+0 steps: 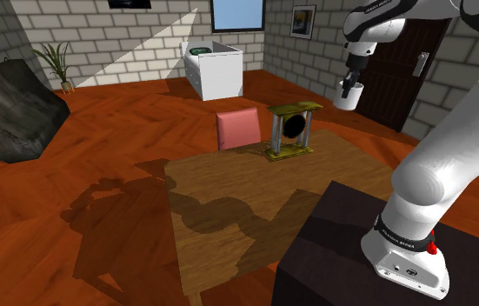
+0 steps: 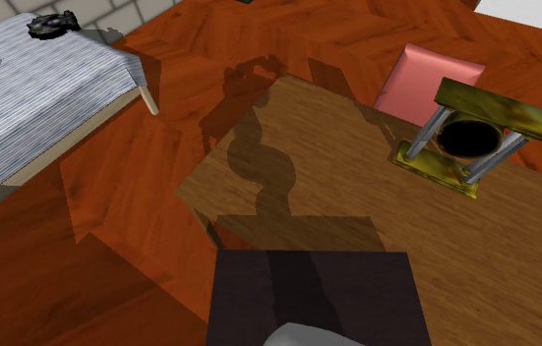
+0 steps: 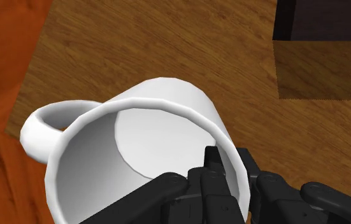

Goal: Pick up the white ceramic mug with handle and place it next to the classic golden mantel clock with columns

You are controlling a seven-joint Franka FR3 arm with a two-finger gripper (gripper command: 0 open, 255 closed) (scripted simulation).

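The gripper (image 1: pixel 349 80) pinches the white mug (image 1: pixel 347 97) by its rim. In the wrist view one black finger (image 3: pixel 211 167) sits inside the mouth and the other outside, with the wall clamped between them. The mug hangs in the air, well clear of the table (image 1: pixel 229 217), with its mouth toward the hand and its bottom toward the wood. Its long axis therefore runs along the gripper and reads close to upright in the shoulder view. The handle (image 3: pixel 40 127) sticks out on the side of the mug away from the pinched part of the rim. Beneath the handle lies the table's edge, with red-brown floor (image 3: pixel 2 76) beyond it. The golden clock (image 1: pixel 293 130) stands upright on the table near its far edge. A pink chair (image 1: pixel 237 128) stands at that edge, on the clock's left in the shoulder view. From the mug, the clock lies toward the shoulder view's left and much lower. As I judge it, the coming move turns on this: the carry must go sideways toward the clock and down onto bare wood beside its base, on the side facing the mug, stopping short of the columns. The handle could clip the clock if the mug turns on the way. The pick looks done; the placing is not yet done.
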